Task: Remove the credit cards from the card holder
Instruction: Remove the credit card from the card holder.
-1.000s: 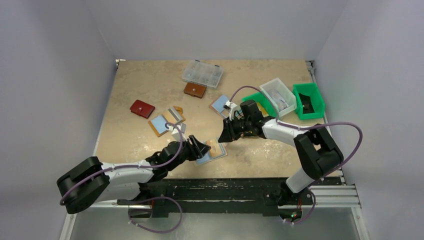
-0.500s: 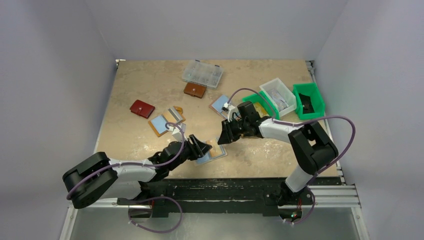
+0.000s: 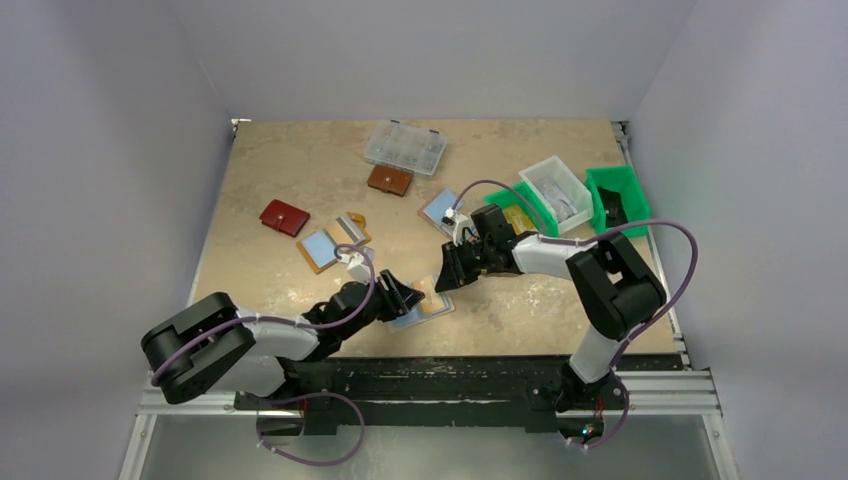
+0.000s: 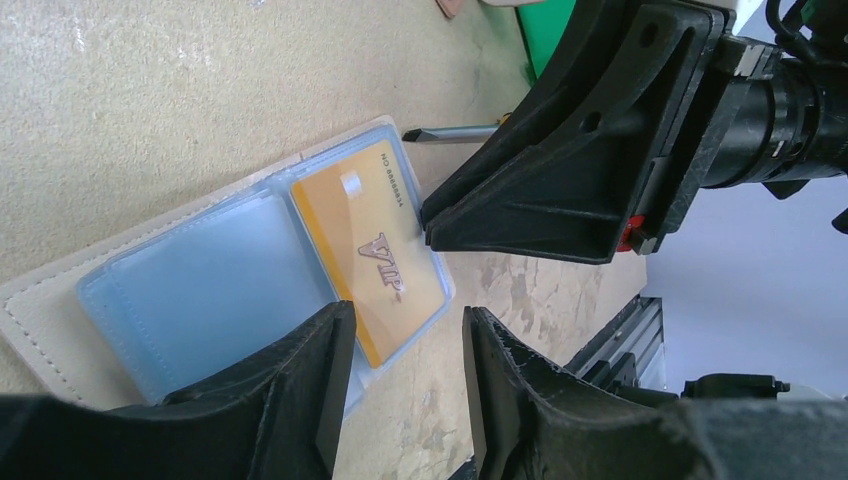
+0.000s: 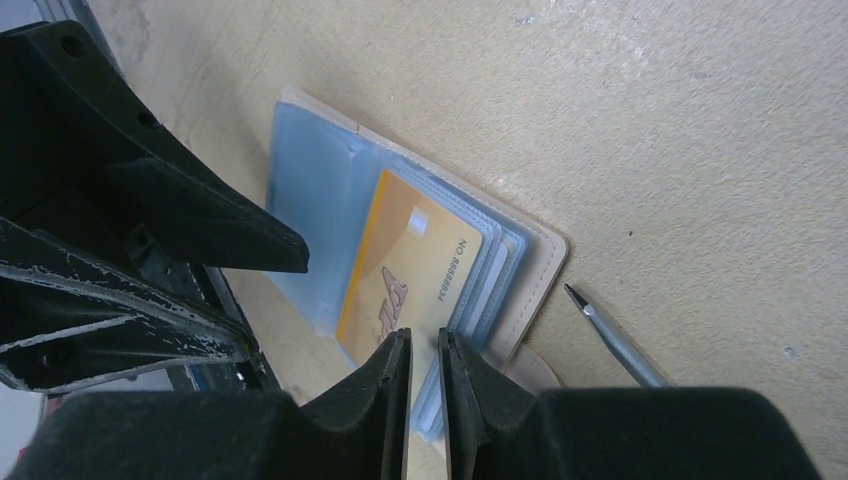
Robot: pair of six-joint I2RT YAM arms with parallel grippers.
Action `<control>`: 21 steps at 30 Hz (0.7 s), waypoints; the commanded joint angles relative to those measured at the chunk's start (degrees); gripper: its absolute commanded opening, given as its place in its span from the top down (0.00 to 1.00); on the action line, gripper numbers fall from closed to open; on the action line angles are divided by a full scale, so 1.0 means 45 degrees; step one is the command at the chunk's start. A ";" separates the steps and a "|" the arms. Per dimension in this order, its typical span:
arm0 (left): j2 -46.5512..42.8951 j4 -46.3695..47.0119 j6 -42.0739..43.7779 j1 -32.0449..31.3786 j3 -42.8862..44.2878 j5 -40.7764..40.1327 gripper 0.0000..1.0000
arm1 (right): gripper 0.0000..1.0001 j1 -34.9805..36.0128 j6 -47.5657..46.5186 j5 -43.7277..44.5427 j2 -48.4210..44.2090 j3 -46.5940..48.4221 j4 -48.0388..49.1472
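The card holder [image 3: 432,302] lies open on the table near the front, tan outside with pale blue sleeves [image 4: 205,290]. A gold VIP credit card [image 4: 372,255] sits in its top sleeve [image 5: 408,268]. My left gripper [image 4: 408,318] is open at the holder's near edge; one finger is over the blue sleeve, the other over bare table. My right gripper [image 5: 423,345] points down at the gold card's edge from the other side. Its jaws stand a narrow slit apart with nothing seen between them. In the top view the two grippers [image 3: 408,295] [image 3: 446,279] face each other across the holder.
A silver pen [image 5: 612,340] lies just beside the holder. Other open card holders lie mid-table, with a red wallet [image 3: 284,217], a brown wallet [image 3: 389,180] and a clear organiser box [image 3: 405,147] further back. Green bins [image 3: 616,200] and a white bin [image 3: 556,190] stand at the right.
Both arms' elbows have drawn in toward the middle. The two grippers have stayed at the card holder, and the right jaws have narrowed a little.
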 commanded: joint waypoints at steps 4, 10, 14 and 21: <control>0.0565 0.0997 -0.0179 0.0130 0.0174 0.0177 0.54 | 0.77 0.0098 0.0232 -0.0391 0.0048 0.0533 -0.0100; 0.1260 0.1001 -0.0318 0.0363 0.0302 0.0431 0.56 | 0.86 0.0093 0.0335 -0.0729 0.0343 0.0667 -0.0149; 0.1565 0.1078 -0.0361 0.0477 0.0340 0.0579 0.57 | 0.92 0.0097 0.0375 -0.0680 0.0463 0.0708 -0.0243; 0.1955 0.1221 -0.0525 0.0634 0.0322 0.0775 0.62 | 0.95 0.0115 0.0369 -0.0646 0.0905 0.0903 -0.0546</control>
